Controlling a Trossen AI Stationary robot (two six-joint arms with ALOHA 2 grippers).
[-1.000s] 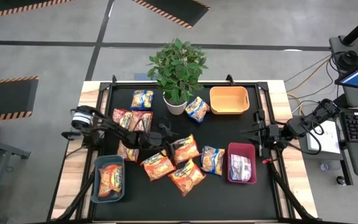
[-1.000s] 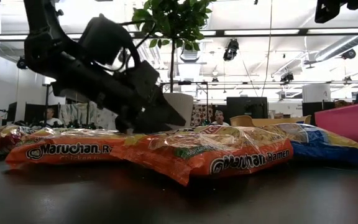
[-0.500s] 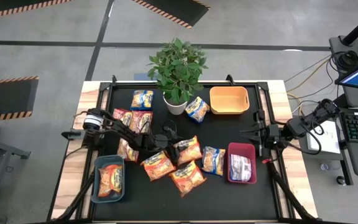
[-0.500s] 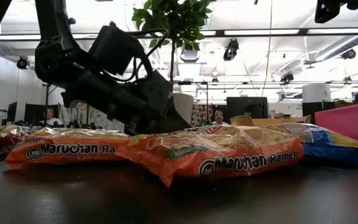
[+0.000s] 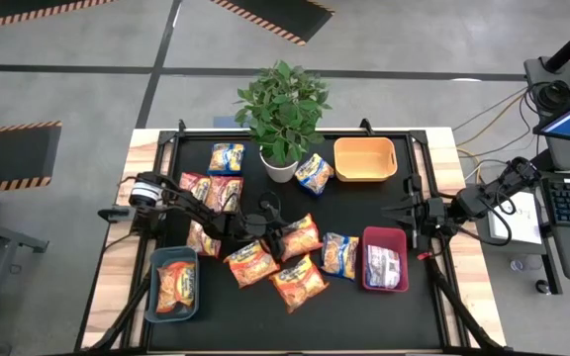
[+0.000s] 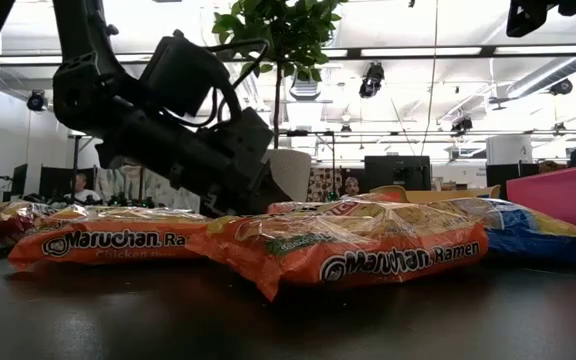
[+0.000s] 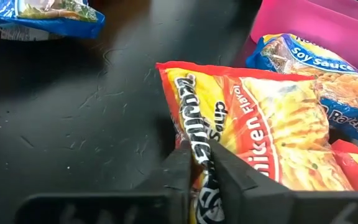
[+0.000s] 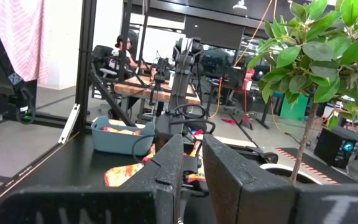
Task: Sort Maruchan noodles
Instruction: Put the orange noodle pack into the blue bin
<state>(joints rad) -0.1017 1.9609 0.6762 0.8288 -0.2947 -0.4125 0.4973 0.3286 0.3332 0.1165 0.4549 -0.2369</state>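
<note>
While the left gripper point(image 7: 196, 168) pinches shut on the edge of the orange chicken-flavor packet point(image 7: 272, 130), just in front of the potted plant point(image 5: 281, 109) and a touch to its right, let's count: eleven Maruchan packets in all. Five orange, counting the held one; two red-pink point(image 5: 212, 190) side by side, left of the plant's pot; three blue-and-yellow, one point(image 5: 227, 157) at the plant's left, one point(image 5: 314, 173) touching the pot on its right, one point(image 5: 339, 254) farther forward and right of the plant; three bins; two arms.

Room now: the orange cluster point(image 5: 275, 262) crowds the mat in front of the plant, packets overlapping; bare black mat point(image 5: 364, 203) opens to the plant's right, between the orange bin and the red bin, and another strip runs along the table's near edge, farthest from the plant.

Bins: the orange bin point(image 5: 365, 158), just right of the plant, shows its bare floor; the red bin point(image 5: 384, 240), forward and right of the plant, holds one packet point(image 5: 383, 267), colour hard to tell; the grey-blue bin point(image 5: 156, 297), forward and left of the plant, holds one orange packet point(image 5: 175, 284).

Off to the plant's right, by the table's edge, the right gripper point(image 5: 404, 213) hovers with a narrow gap between its fingers point(image 8: 169, 162), holding nothing.
</note>
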